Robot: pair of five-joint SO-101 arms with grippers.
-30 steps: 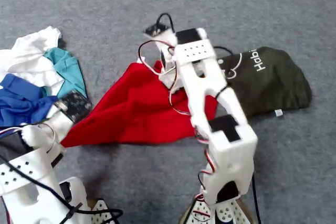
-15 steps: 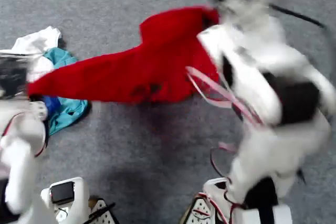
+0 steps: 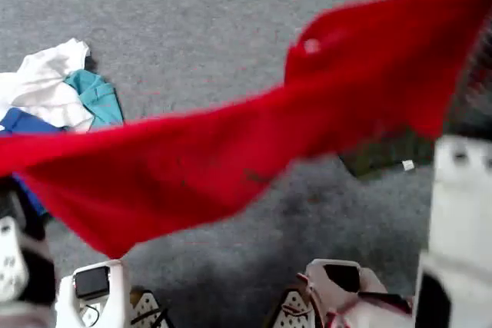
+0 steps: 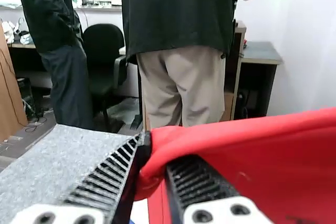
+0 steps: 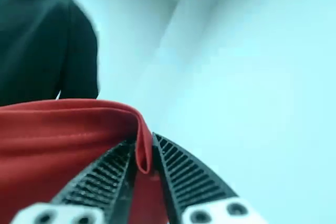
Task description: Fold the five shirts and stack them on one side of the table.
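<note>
Clamping one red shirt aloft: left gripper, right gripper; below, three heaped shirts, one dark shirt.

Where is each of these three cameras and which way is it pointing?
High view: overhead, looking down at the table; arm bases at the near edge.
Left wrist view: on the left arm, facing level past the table; left gripper pinches the red shirt.
Right wrist view: tilted up at a wall; right gripper pinches the shirt.
Shared: all three show the red shirt.
</note>
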